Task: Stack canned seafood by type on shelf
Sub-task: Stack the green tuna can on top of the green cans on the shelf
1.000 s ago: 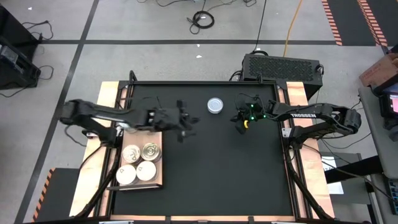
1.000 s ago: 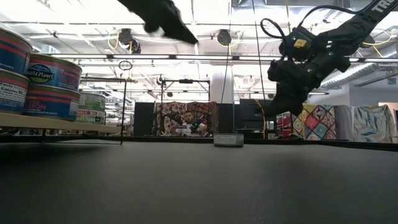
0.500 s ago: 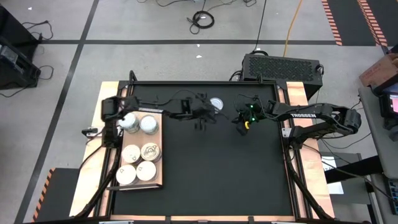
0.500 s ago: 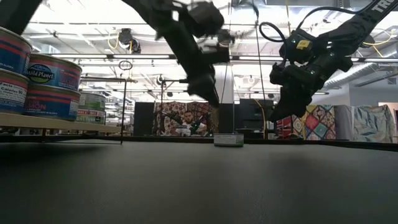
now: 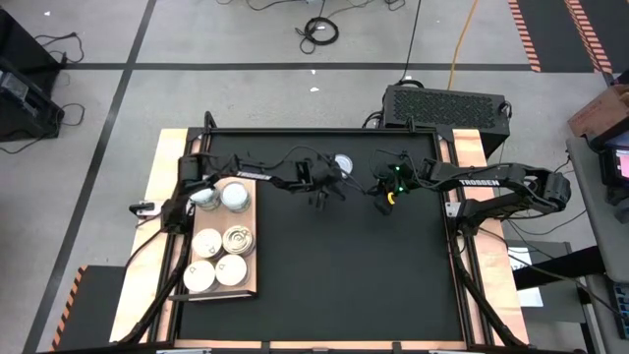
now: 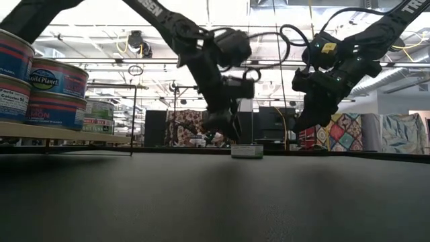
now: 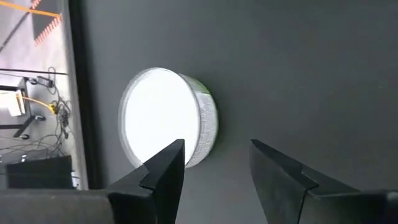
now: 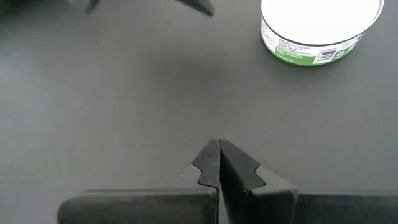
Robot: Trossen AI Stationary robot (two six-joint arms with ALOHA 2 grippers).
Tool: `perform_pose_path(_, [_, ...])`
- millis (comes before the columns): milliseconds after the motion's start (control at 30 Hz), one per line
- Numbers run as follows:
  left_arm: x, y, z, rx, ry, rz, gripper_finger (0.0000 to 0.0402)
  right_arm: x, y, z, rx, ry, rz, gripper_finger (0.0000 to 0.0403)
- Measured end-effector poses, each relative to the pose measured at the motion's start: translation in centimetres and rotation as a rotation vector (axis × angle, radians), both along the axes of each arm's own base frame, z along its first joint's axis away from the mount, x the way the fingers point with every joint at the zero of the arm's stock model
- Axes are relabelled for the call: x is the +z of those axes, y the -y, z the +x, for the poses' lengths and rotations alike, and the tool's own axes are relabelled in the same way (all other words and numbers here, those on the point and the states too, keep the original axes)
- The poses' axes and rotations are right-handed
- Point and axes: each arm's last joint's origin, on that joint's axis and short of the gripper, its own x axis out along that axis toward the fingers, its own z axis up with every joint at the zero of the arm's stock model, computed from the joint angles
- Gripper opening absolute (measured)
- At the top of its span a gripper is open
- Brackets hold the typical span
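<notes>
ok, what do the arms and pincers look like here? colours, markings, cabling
Both arms are black, jointed, with loose black cables looping along them. The right arm carries white TROSSEN lettering and a green light near its wrist. Left pincer: two black, angular, wedge-shaped fingers. Right pincer: the same black, pointed shape.

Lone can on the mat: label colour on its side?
Green and white, under a plain white top; the can shows best in the right wrist view.
</notes>
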Motion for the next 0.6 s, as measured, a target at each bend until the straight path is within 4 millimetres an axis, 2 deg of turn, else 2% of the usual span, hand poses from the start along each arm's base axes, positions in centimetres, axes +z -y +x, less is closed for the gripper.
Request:
perform_pose_path(167, [-2.1,-0.3,0.6,-0.012,-0.016,0.011,0.0180,0.0,0.0,0.0,-0.001,0.000,0.000,0.0000])
perform_pose_path(300, [-3.4,-0.8,1.2,0.030,-0.019,0.111,0.0180,0.0,0.0,0.0,-0.003,0.000,0.002,0.0000])
perform_pose_path(600, [-3.9,-1.3,1.1,0.020,-0.040,0.119,0.0180,0.0,0.0,0.0,-0.001,0.001,0.000,0.0000])
